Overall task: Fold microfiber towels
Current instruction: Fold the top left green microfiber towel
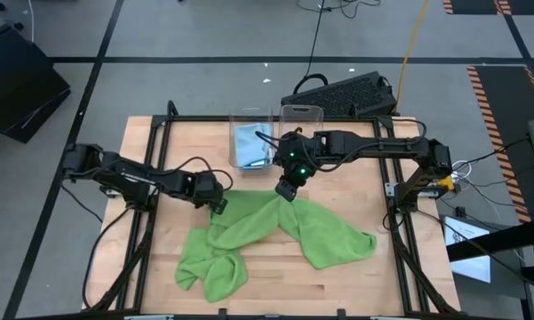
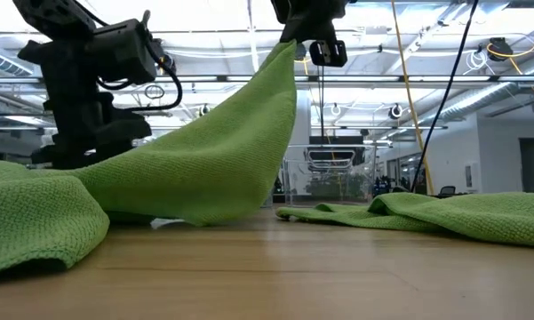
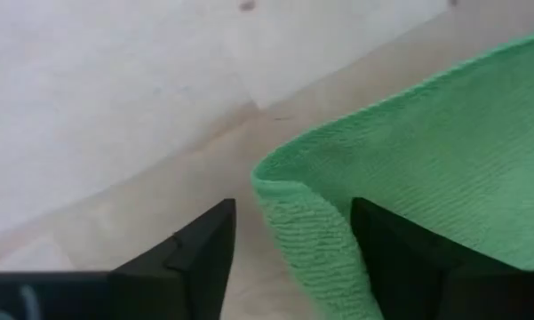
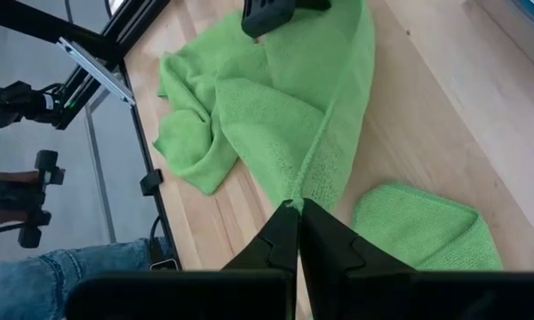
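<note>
Lime-green microfiber towels (image 1: 275,233) lay rumpled on the wooden table (image 1: 355,284). From above, the right gripper (image 1: 287,191) pinched one towel's edge; only the low view showed it lifted, tent-like. At another edge, the left gripper (image 3: 293,258) stood open. Blue cloth filled a clear bin (image 1: 251,142) behind.

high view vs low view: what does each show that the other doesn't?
High only: the clear bin at the table's far edge with a light blue towel inside, the black case beyond the table, and the green towel's full crumpled spread. Low only: the room behind the table, and how high the right gripper lifts its pinched corner. Both: the lime green towel draped from the right gripper down to the wooden table, with the left gripper at its other edge.
</note>
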Tool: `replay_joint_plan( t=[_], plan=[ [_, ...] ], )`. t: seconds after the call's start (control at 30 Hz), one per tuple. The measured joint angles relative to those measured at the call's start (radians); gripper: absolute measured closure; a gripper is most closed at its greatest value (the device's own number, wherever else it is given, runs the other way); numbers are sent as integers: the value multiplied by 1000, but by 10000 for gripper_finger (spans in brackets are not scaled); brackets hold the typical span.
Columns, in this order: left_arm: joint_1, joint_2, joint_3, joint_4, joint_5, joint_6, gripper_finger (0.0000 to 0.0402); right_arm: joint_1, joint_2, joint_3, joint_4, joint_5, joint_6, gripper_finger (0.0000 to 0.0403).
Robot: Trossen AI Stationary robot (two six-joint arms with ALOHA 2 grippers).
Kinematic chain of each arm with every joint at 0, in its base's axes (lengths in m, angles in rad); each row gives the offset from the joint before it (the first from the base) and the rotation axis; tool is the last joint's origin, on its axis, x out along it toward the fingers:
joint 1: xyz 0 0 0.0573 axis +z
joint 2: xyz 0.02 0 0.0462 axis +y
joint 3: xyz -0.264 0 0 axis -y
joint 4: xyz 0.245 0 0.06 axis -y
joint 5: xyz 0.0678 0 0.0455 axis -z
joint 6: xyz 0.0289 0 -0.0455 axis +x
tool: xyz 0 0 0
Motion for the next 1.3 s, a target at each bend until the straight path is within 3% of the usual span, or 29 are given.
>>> replay_joint_plan(
  t=[0.37, 0.6, 0.9, 1.3],
  plan=[
    [-10, 1, 86, -47, -25, 138, 290, -1, 0, 0, -10, -20, -6, 403],
    [1, 0, 109, -68, -19, 194, 390, -1, 0, 0, -14, -19, -16, 403],
    [-13, -143, 192, -151, 15, 232, 395, -5, -35, 0, -20, 15, -27, 403],
    [-15, -403, 432, -202, -138, 371, 395, -55, -268, 0, 42, 252, 1, 403]
  ],
)
